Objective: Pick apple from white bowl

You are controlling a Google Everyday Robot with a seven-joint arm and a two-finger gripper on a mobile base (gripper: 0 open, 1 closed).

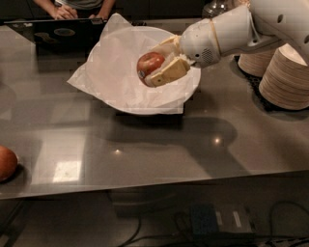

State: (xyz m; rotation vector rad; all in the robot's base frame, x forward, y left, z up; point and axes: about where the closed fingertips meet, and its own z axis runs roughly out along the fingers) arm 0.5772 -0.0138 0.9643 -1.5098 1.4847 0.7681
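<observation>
Over the white bowl point(192, 91), jaws clamp the round red apple point(150, 62).

Smooth white rounded arm point(231, 29), tan fingers point(168, 73) over the white bowl point(193, 89)

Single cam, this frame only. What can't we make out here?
Camera view:
- Gripper, shut on the apple over the white bowl: its lower finger hides the apple's underside, so contact with the paper cannot be told.
- Bowl's floor: hidden by the paper lining.
- Orange-brown fruit: cut by the left edge.
- Stacked paper bowls: cut by the right edge.
- Person: only hands, forearms and part of the shirt, cut by the top edge.
</observation>
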